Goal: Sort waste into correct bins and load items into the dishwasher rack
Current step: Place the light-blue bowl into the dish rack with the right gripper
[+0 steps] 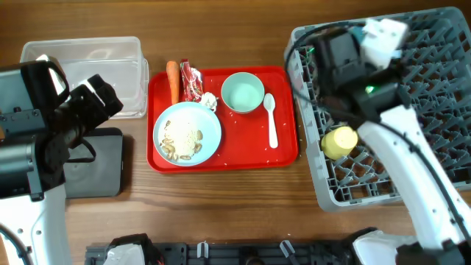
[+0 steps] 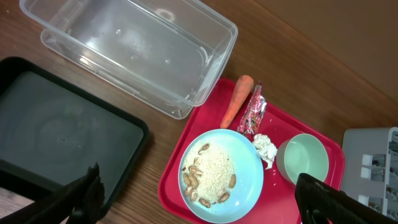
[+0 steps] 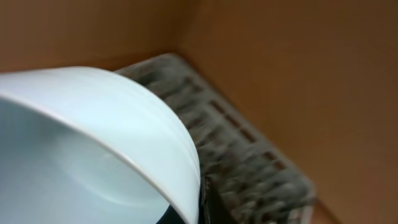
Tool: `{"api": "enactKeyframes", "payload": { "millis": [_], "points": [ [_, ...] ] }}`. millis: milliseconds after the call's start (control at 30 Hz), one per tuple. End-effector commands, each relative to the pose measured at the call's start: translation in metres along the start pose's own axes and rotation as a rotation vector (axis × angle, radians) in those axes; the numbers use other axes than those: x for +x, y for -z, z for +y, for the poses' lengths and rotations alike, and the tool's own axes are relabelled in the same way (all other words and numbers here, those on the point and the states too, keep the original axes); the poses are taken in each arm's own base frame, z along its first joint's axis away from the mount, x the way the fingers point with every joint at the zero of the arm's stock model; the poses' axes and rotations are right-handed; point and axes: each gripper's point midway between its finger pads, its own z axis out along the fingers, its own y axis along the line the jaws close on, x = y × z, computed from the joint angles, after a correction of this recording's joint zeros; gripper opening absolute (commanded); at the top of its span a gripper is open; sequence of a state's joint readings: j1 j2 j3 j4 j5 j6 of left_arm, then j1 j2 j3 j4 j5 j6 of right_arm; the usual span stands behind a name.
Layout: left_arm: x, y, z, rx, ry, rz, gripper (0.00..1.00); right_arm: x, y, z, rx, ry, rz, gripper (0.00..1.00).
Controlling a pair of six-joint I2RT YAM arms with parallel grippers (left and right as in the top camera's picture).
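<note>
You are early in the job: 1 item of 5 is loaded. The yellow cup (image 1: 340, 141) lies in the dishwasher rack (image 1: 434, 96), which fills the right edge of the tabletop. Your right hand (image 1: 370, 43) grips the pale blue bowl (image 3: 93, 143) over the rack's far side, not yet set down. Your left hand (image 2: 199, 190) hangs near the left edge of the tabletop, its fingers spread wide with nothing between them.

No waste is sorted: the clear tub (image 1: 88, 55) in the far left corner and the black tray (image 1: 99, 173) at the left edge hold nothing. The carrot (image 1: 173, 79), red wrapper (image 1: 191, 81) and tissue (image 1: 210, 100) lie on the red serving tray (image 1: 283, 151) mid-tabletop, with the food bits (image 1: 182, 138) on the pale blue plate (image 1: 210, 125). The mint-green bowl (image 1: 243, 92) and white spoon (image 1: 271, 121) wait there too.
</note>
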State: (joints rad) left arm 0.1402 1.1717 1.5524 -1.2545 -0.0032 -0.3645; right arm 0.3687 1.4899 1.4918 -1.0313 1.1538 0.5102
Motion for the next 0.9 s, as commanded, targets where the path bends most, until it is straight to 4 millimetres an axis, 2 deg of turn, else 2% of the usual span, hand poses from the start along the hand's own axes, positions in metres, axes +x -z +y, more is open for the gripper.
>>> {"api": "enactKeyframes", "payload": {
  "millis": [0,33,233,333,433,533,600,633,667,700,767,833,867],
  "points": [
    [-0.004,0.002,0.001,-0.011,0.009,-0.015,1.00,0.008,-0.044,-0.017,0.225,0.093,0.017,0.04],
    [-0.004,0.002,0.001,-0.012,0.009,-0.014,1.00,0.014,-0.063,-0.008,0.228,0.136,0.053,0.04],
    [-0.004,0.002,0.001,-0.011,0.009,-0.015,1.00,0.024,-0.126,0.030,0.265,0.350,0.103,0.04],
    [-0.004,0.002,0.001,-0.011,0.009,-0.015,1.00,0.042,-0.151,0.046,0.276,0.489,0.147,0.04],
    [-0.004,0.002,0.001,-0.011,0.009,-0.015,1.00,0.058,-0.161,0.058,0.267,0.530,0.175,0.04],
    [-0.004,0.002,0.001,-0.011,0.009,-0.015,1.00,0.068,-0.162,0.070,0.221,0.564,0.192,0.04],
    [-0.004,0.002,0.001,-0.011,0.009,-0.015,1.00,0.084,-0.160,0.084,0.132,0.616,0.231,0.05],
    [-0.004,0.002,0.001,-0.011,0.009,-0.015,1.00,0.096,-0.154,0.095,0.053,0.649,0.265,0.17],
    [-0.004,0.002,0.001,-0.012,0.009,-0.014,1.00,0.107,-0.145,0.107,-0.032,0.640,0.298,0.48],
    [-0.004,0.002,0.001,-0.012,0.009,-0.014,1.00,0.121,-0.130,0.123,-0.165,0.615,0.350,0.56],
    [-0.004,0.002,0.001,-0.011,0.010,-0.015,1.00,0.128,-0.112,0.133,-0.278,0.544,0.400,0.56],
    [-0.004,0.002,0.001,-0.011,0.009,-0.015,1.00,0.123,-0.091,0.130,-0.332,0.450,0.428,0.57],
    [-0.004,0.002,0.001,-0.011,0.009,-0.015,1.00,0.112,-0.072,0.126,-0.390,0.401,0.430,0.59]
  ]
}}
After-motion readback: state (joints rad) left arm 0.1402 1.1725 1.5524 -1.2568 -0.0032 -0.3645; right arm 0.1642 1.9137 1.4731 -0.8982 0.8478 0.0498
